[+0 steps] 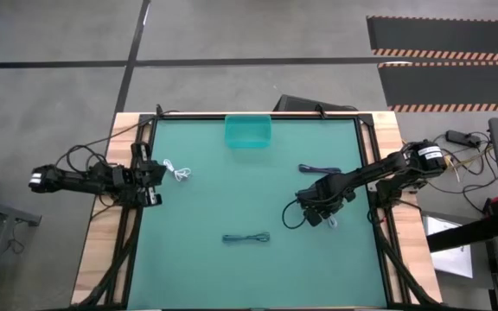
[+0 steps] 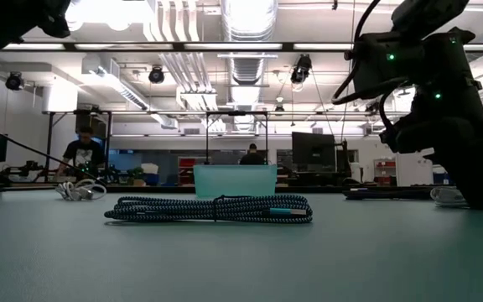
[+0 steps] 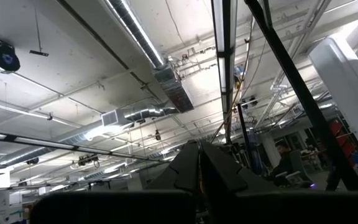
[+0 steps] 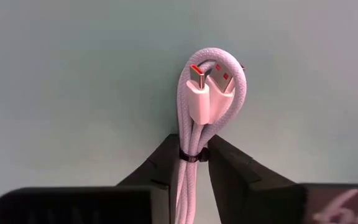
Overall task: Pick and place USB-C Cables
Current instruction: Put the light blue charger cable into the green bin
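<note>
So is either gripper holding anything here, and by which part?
The right gripper grips a white cable at its tied middle, beside the black band; the connector loop sticks out ahead. The left gripper, at the table's left edge, holds nothing.

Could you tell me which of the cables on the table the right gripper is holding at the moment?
The white cable under the right gripper, pinched between its fingers. The other white one lies near the left gripper, and two dark ones lie free.

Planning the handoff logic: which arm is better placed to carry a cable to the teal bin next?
The right: its pincer is closed around the white braided bundled cable on the green table. The left pincer sits at the table's left edge, holding nothing.
</note>
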You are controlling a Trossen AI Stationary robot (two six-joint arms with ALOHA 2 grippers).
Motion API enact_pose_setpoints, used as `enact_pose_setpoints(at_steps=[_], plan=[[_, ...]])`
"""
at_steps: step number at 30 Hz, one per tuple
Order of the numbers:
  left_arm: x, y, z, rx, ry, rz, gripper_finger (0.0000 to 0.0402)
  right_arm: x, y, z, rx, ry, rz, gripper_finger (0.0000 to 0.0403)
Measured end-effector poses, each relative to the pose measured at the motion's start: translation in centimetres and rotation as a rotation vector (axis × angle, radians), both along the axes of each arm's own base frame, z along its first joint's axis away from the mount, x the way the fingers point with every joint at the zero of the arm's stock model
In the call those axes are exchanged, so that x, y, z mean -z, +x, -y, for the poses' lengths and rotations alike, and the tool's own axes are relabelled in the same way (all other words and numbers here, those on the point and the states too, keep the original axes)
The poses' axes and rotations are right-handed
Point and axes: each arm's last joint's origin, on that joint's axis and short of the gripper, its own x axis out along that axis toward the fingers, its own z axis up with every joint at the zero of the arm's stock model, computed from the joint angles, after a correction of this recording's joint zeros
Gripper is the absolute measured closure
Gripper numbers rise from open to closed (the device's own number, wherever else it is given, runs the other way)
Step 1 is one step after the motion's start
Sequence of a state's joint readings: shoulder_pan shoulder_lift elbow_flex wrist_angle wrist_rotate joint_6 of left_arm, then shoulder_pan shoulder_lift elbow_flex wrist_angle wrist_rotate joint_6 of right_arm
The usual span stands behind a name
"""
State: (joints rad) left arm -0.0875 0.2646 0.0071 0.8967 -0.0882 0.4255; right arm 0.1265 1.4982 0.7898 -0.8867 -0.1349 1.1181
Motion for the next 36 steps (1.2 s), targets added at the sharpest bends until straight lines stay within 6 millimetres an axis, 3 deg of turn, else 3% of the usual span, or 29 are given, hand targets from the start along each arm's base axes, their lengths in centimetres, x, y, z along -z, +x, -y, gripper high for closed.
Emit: enact_pose_setpoints(at_steps=[10,17,24,36], plan=[[0.0,0.0,0.0,-0.01,-0.006,-0.002,0.0401,-0.4,-0.1,0.0,-0.026,0.01,0.025,0.0348],[0.0,0.0,-0.2,-0.066,-0.048,-0.007,0.0401,-2.3,-0.5,0.2,-0.039,-0.018,0.128,0.0348],[0.1,0.1,-0.2,-0.069,-0.051,-0.011,0.0401,-4.9,-0.3,0.6,-0.065,-0.14,0.305,0.0348],[0.1,0.1,-0.2,-0.069,-0.05,-0.011,0.0401,-8.1,2.2,1.4,-0.194,-0.416,0.695,0.0349]])
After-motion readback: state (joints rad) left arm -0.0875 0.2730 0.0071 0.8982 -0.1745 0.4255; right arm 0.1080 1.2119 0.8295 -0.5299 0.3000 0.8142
